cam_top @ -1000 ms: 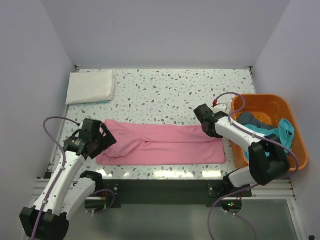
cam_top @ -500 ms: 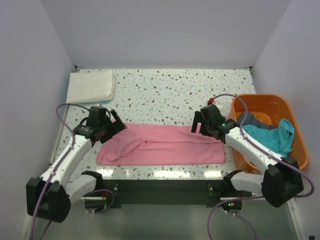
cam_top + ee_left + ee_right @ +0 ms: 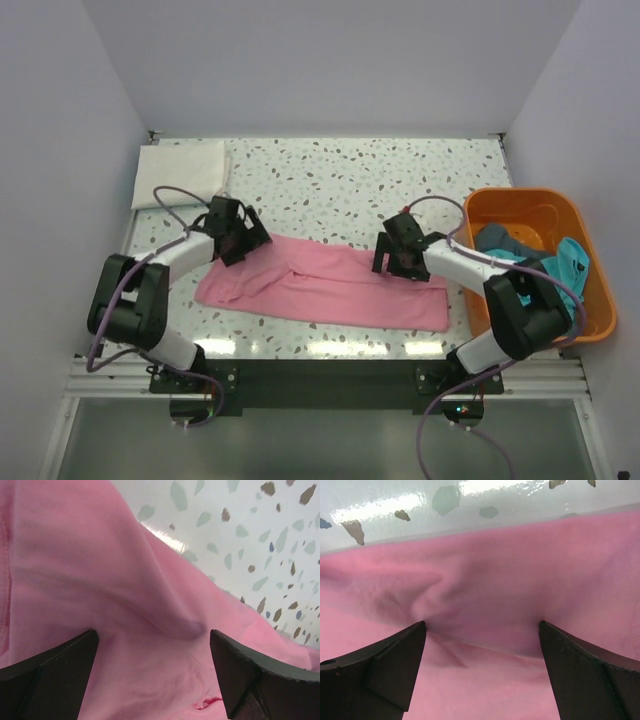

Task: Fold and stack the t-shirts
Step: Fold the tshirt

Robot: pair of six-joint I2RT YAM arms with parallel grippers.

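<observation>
Left tool [image 3: 245, 243] and right tool [image 3: 396, 266], both spread apart, straddled the far edge of the soft pink cloth t-shirt [image 3: 330, 285] — seemingly to pinch and fold it.

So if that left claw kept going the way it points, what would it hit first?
The pink shirt: the left gripper points down at it, jaws open astride a raised fold. It looks at or near contact; depth is unclear. The table lies beneath.
</observation>
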